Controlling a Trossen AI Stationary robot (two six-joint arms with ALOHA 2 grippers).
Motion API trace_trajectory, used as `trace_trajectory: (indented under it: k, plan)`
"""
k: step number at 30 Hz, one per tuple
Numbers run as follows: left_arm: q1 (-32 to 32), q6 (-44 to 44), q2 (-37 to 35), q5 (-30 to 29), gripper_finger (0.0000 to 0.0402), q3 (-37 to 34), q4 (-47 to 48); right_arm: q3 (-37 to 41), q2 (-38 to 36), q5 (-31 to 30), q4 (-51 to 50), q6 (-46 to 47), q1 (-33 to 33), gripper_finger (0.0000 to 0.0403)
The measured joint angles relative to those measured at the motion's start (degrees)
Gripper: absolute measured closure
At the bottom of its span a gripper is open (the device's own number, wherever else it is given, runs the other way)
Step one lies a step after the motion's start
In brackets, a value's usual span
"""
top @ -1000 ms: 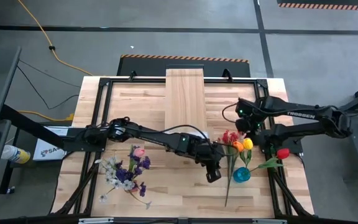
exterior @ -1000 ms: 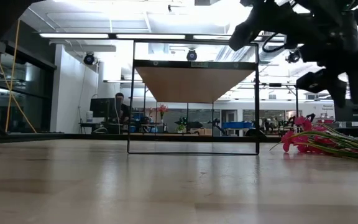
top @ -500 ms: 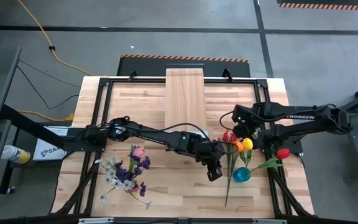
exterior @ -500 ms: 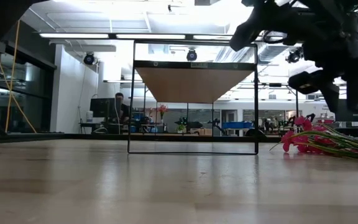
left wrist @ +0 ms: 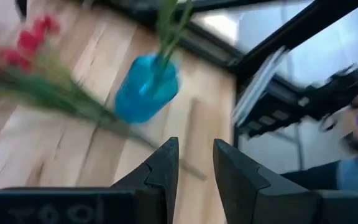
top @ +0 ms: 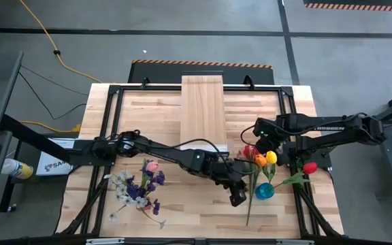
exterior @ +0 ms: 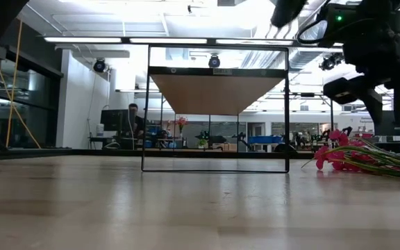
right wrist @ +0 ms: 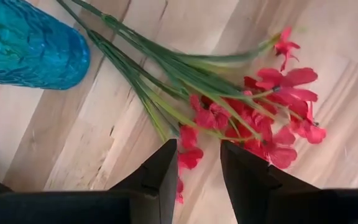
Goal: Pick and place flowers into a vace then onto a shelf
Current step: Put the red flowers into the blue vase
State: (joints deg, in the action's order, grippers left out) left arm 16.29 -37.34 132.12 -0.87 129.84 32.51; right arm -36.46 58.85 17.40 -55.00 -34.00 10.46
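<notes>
Near the front edge of the slatted wooden table (top: 182, 211), toward its right side, the left gripper (top: 237, 198) hovers just beside the blue glass vase (top: 265, 191), its dark fingers (left wrist: 166, 163) a narrow gap apart with nothing between them. The vase already holds tulip stems. Farther back, the right gripper (top: 259, 131) hangs over the red small-blossom spray (right wrist: 260, 121), which lies flat beside the vase, blossoms toward the raised pale wood shelf (top: 203, 109) and green stems running forward past the vase. Its jaws are slightly parted and empty, set across the blossom end. The right arm is nearer this spray, I judge. The purple and white sprays (top: 138, 190) lie well apart, toward the front-left corner.
</notes>
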Motion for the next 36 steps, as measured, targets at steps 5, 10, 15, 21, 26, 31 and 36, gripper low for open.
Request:
trace_trajectory:
  k: [5, 10, 15, 21, 26, 31, 36]
  plan:
    - [0.93, 2.32, -1.77, -4.1, 0.0268, 3.39, 0.91, 3.76, 0.02, 2.56, 1.91, -4.63, -1.69, 0.0289]
    - [1.02, 5.93, -3.8, -5.54, 0.0268, 4.92, 1.03, 5.24, -0.13, 1.38, 3.9, -5.45, -5.17, 0.0289]
    - [0.94, 8.63, -5.79, -10.12, 0.0268, 5.11, 1.37, 5.54, 0.18, 1.75, 6.44, -5.48, -7.82, 0.0289]
    - [0.94, 10.6, -7.64, -11.43, 0.0268, 5.15, -0.21, 5.53, 1.47, 2.63, 9.52, -5.84, -9.19, 0.0289]
    - [0.96, 11.43, -8.69, -15.05, 0.0268, 5.11, -0.09, 5.52, 4.4, 2.68, 12.52, -6.9, -9.29, 0.0289]
    - [0.96, 12.3, -9.98, -17.67, 0.0268, 5.14, -0.1, 5.52, 7.79, 2.69, 15.87, -7.0, -9.39, 0.0289]
    - [0.96, 13.76, -11.09, -20.15, 0.0268, 5.09, 0.06, 5.5, 10.97, 3.5, 18.6, -6.99, -9.4, 0.0289]
